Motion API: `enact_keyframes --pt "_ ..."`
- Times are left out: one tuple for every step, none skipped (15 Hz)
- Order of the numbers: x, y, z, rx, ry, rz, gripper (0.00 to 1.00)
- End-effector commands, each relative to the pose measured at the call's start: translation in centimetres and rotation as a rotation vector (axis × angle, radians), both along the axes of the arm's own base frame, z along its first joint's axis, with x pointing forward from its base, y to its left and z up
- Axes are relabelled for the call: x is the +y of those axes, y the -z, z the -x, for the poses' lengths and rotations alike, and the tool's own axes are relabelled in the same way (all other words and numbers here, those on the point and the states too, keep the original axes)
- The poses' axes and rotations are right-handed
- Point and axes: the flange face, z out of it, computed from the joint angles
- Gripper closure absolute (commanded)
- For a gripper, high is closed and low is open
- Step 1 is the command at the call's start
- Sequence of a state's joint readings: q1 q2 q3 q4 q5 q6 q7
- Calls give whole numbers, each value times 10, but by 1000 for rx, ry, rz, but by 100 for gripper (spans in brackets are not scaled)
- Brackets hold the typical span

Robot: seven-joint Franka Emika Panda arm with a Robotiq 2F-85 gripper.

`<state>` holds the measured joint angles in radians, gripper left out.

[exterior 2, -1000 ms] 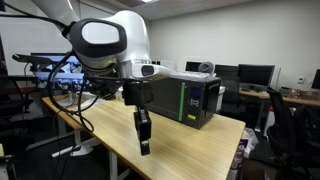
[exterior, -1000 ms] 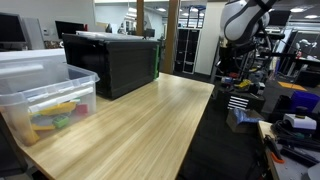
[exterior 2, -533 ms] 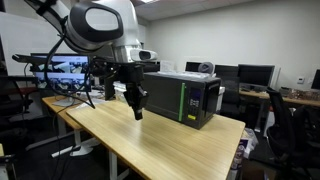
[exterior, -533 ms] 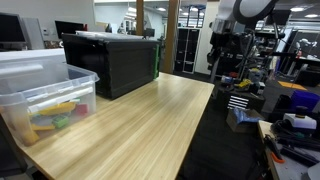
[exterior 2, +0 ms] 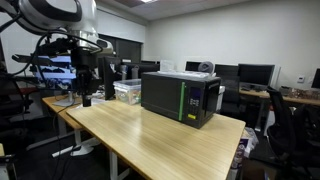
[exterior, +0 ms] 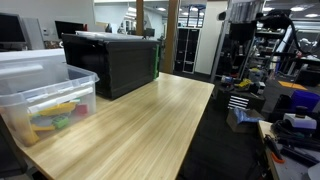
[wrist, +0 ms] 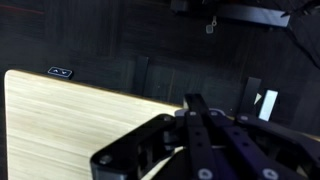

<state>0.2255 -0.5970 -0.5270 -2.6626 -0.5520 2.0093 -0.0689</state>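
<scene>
My gripper (wrist: 200, 106) is shut with nothing between its black fingers. In the wrist view it hangs past the edge of the light wooden table (wrist: 60, 115), over dark floor. In an exterior view the gripper (exterior 2: 86, 97) points down off the table's near left end, under the white arm (exterior 2: 70, 14). From the opposite side, the arm (exterior: 241, 35) stands beyond the table's far right corner. A black microwave (exterior 2: 180, 98) sits on the table, well away from the gripper. The clear plastic bin (exterior: 40, 95) holds several coloured items.
Cluttered desks and cables (exterior: 285, 110) lie beside the table, on the arm's side. Monitors (exterior 2: 255, 74) and another desk stand behind the microwave. A small black tag (wrist: 61, 71) sits at the table edge. The tabletop (exterior: 150, 125) runs long and narrow.
The arm has swung off the table towards its end and beyond the edge, lifting the gripper away from the tabletop. The gripper has stayed shut throughout.
</scene>
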Motion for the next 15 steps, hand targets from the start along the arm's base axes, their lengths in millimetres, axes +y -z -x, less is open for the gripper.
enact_keyframes --pt "13 17 14 92 -63 78 99" --pt "17 24 19 128 -86 105 99" --pt "18 29 21 151 -96 122 99" --pt "18 34 24 173 -106 130 99" --pt "17 38 24 198 -110 131 99" --pt "14 42 25 224 -112 112 99" --pt "10 45 26 248 -113 108 99" --pt "7 47 26 266 -111 107 99" --pt "3 51 28 289 -110 101 99" --pt "1 53 29 303 -111 97 100" --pt "-2 55 32 294 -81 98 74" --pt "-5 56 33 291 -61 118 73" --pt "0 55 33 272 -77 109 93" --pt "-2 56 34 275 -70 108 87" --pt "-4 56 34 277 -63 108 78"
